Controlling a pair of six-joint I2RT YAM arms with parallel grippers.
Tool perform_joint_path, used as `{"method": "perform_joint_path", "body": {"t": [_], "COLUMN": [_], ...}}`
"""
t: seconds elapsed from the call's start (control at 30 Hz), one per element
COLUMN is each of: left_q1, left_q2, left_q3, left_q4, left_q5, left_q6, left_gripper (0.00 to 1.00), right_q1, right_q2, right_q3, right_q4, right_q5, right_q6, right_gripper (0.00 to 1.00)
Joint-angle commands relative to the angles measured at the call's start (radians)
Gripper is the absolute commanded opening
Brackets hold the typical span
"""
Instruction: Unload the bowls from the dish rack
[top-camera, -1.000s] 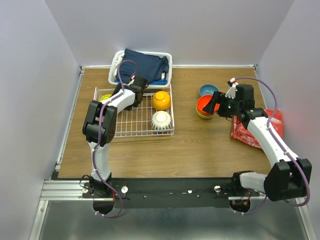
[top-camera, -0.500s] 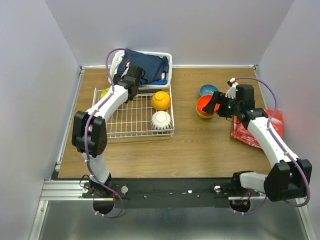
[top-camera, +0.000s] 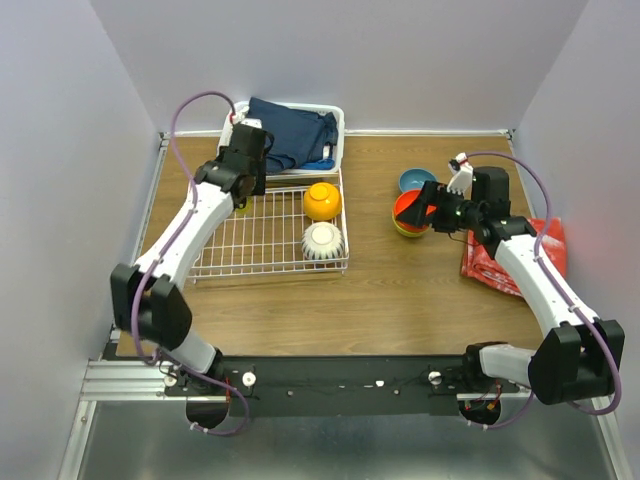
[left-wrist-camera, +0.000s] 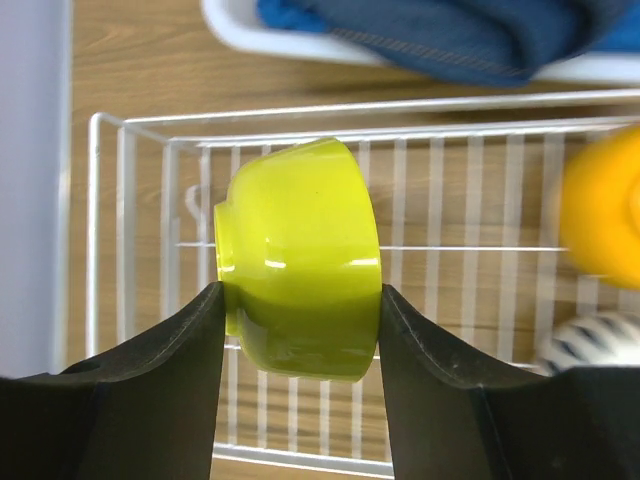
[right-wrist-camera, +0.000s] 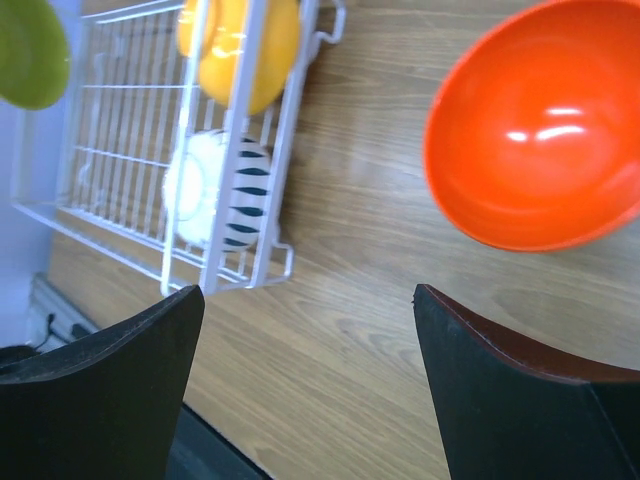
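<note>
The left arm's elbow has swung out leftward since a second ago, carrying the left gripper (left-wrist-camera: 300, 292) to the rack's (left-wrist-camera: 130, 120) far-left corner. Its fingers clamp the sides of a lime bowl (left-wrist-camera: 300, 240) (whether it is clear of the wires cannot be told). The right gripper (right-wrist-camera: 305, 292) has hardly moved, spread wide, a red bowl (right-wrist-camera: 540, 130) ahead to its right. The glossy bowl looks light, stiff, slippery and likely breakable. A grip from foot to rim, as here, seems soundest.
</note>
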Motion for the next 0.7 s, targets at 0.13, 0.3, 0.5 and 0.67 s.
{"method": "perform_joint_path", "body": {"t": [0.13, 0.3, 0.5, 0.67], "left_q1": [0.013, 0.014, 0.014, 0.000], "left_q2": [-0.282, -0.376, -0.450, -0.490], "left_q3": [-0.183, -0.353, -0.522, -0.634], "left_q4": [0.246, 0.483, 0.787, 0.957], "left_q5": [0.454, 0.722, 0.937, 0.988], "left_q6": [-0.284, -0.510, -0.715, -0.864], "left_gripper": [0.16, 0.15, 0.15, 0.15], "right_q1": [0.041, 0.092, 0.184, 0.253], "right_q2": [0.022, 0.073, 0.129, 0.185], "right_q3": [0.000, 0.038, 0.063, 0.084], "right_q4": [0.186, 0.239, 0.300, 0.357], "right_q5": [-0.200, -0.211, -0.182, -0.147], "right_q6": [0.125, 0.182, 0.241, 0.302], "right_gripper": [0.93, 0.92, 0.89, 0.84]}}
